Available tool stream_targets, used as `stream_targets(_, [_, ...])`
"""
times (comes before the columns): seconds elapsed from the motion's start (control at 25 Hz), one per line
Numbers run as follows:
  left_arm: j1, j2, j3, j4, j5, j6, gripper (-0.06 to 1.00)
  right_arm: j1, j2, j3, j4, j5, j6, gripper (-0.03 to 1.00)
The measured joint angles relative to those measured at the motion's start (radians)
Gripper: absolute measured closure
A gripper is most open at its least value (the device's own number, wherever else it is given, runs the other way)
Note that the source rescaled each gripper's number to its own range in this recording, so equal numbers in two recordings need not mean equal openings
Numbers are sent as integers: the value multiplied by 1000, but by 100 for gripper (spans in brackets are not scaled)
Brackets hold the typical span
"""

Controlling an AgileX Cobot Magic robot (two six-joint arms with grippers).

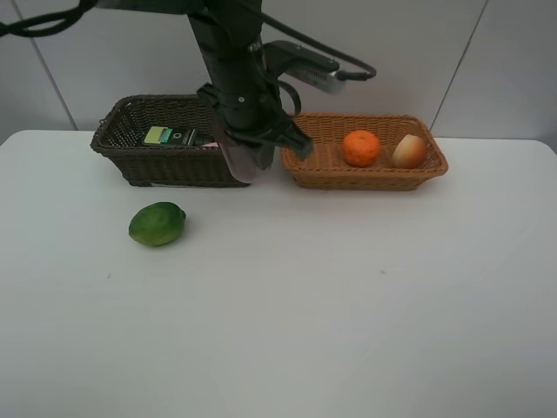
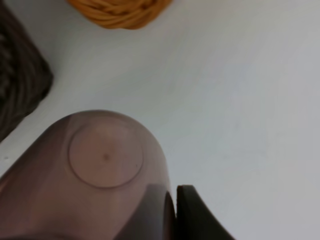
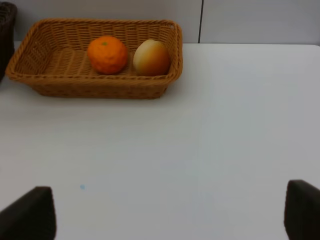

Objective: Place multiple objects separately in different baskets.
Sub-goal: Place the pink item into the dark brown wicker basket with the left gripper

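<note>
The left gripper (image 1: pixel 248 148) is clamped tight on the translucent mauve cup (image 1: pixel 242 159), which hangs between the dark brown basket (image 1: pixel 165 161) and the light orange-tan basket (image 1: pixel 370 170), above the white table (image 1: pixel 331 296). In the left wrist view the cup's (image 2: pixel 95 175) round base faces the camera, one dark finger (image 2: pixel 197 215) pressed against its wall. The right gripper (image 3: pixel 170 212) stands wide open over bare table, holding nothing. The tangerine (image 1: pixel 361 147) and apple-like fruit (image 1: pixel 409 151) lie in the tan basket, the green-labelled bottle (image 1: pixel 170 136) in the dark one, and the lime (image 1: pixel 157 224) on the table.

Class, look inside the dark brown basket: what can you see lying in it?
Inside the dark brown basket lies a dark flat bottle with a green label. The left arm and its held mauve cup cover the basket's right end.
</note>
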Motion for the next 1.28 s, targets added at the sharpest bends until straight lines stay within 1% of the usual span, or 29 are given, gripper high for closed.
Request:
stream_targets(0.08, [30,-16,0,15,-7,-26,94,0,0,0,0,0,0,0])
stream_targets(0.24, [83,-34,0,66,-57,-124,94,0,0,0,0,0,0,0])
stream_targets(0.28, [93,-36,0,82,-75,-158,94,0,0,0,0,0,0,0])
stream_targets(0.32, [93,-36,0,82,-75,-158,94,0,0,0,0,0,0,0])
stream_targets(0.4, [113,-36,0,122,-108,-211,94,0,0,0,0,0,0,0])
stream_targets(0.48, [129,-36,0,155,-151,-276,94,0,0,0,0,0,0,0])
stream_targets(0.52, [143,-36,0,184,-211,-327,94,0,0,0,0,0,0,0])
stream_targets(0.56, [148,-32,0,196,-238,-341,94,0,0,0,0,0,0,0])
stream_targets(0.6, [148,-32,0,196,-238,-341,94,0,0,0,0,0,0,0])
stream_targets(0.72, [157,-11,0,227,-344,-357,94,0,0,0,0,0,0,0])
stream_targets(0.84, [160,23,0,242,-444,-358,94,0,0,0,0,0,0,0])
stream_targets(1.04, [161,128,0,263,-579,-361,94,0,0,0,0,0,0,0])
stream_targets(1.28, [161,190,1,305,-617,-361,94,0,0,0,0,0,0,0])
